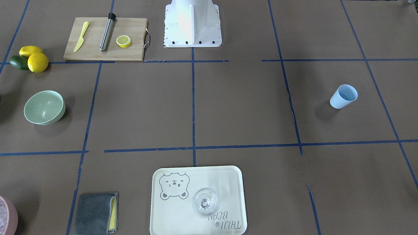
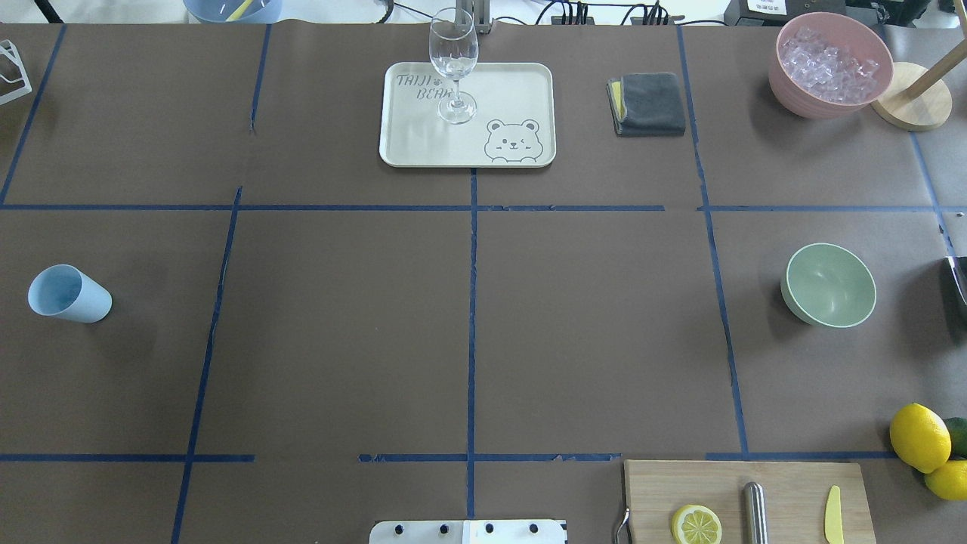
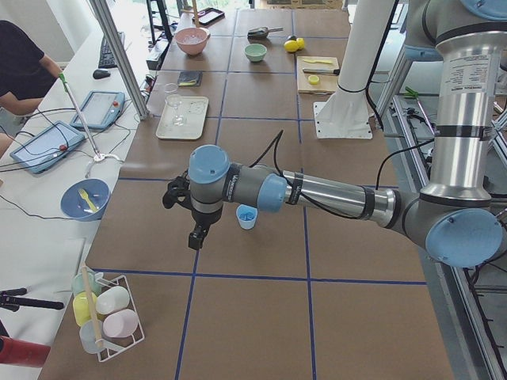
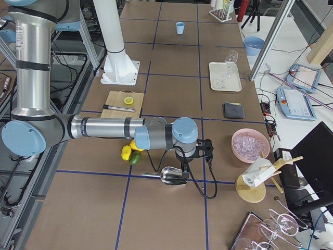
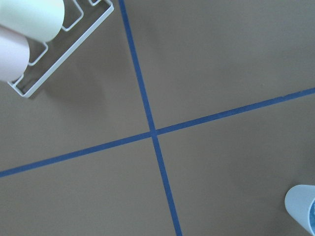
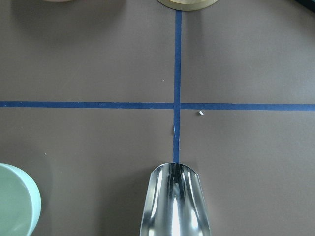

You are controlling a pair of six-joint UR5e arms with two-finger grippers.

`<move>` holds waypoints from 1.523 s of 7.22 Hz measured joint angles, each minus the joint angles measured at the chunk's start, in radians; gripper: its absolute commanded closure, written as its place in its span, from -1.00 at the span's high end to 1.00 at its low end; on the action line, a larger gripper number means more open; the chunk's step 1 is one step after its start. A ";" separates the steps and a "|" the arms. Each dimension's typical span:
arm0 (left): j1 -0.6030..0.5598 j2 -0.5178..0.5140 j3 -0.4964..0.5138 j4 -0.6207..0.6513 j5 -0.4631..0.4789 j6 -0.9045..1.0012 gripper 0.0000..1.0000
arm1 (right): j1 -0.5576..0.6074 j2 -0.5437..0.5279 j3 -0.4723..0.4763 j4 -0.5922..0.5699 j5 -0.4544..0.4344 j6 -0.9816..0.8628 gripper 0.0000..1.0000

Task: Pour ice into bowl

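The pale mint-green bowl [image 2: 831,285] stands empty at the table's right; it also shows in the front view [image 1: 44,107] and at the right wrist view's lower left [image 6: 15,204]. No loose ice cubes show. A light blue cup [image 2: 69,293] stands at the table's left. My right gripper [image 4: 183,165] hangs over a shiny metal scoop [image 6: 174,201], just outside the bowl; it does not grip it. The scoop looks empty. My left gripper [image 3: 196,236] hangs beside the blue cup [image 3: 247,215]; I cannot tell if it is open or shut.
A pink tub [image 2: 831,64] of whitish lumps and a wooden stand [image 2: 914,94] are far right. A tray [image 2: 514,98] with a wine glass [image 2: 454,64], a grey cloth [image 2: 648,103], a cutting board [image 2: 748,491], lemons [image 2: 922,438] and a wire rack [image 5: 54,54] stand around.
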 measured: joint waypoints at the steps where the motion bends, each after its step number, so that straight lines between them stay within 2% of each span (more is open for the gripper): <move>1: 0.022 0.001 -0.032 -0.042 0.000 -0.033 1.00 | -0.025 0.005 0.011 0.002 0.020 0.039 1.00; 3: 0.110 0.064 -0.104 -0.221 0.055 -0.200 1.00 | -0.091 0.035 0.037 0.005 0.034 0.174 1.00; 5: 0.246 0.160 -0.246 -0.329 0.159 -0.444 1.00 | -0.148 0.056 0.040 0.066 0.036 0.319 1.00; 7: 0.384 0.264 -0.371 -0.391 0.280 -0.693 1.00 | -0.250 0.045 0.032 0.243 -0.004 0.535 1.00; 9: 0.500 0.371 -0.404 -0.561 0.409 -0.917 1.00 | -0.392 0.001 0.007 0.485 -0.109 0.756 1.00; 11: 0.614 0.436 -0.407 -0.658 0.553 -1.048 1.00 | -0.472 -0.035 -0.056 0.691 -0.154 0.886 1.00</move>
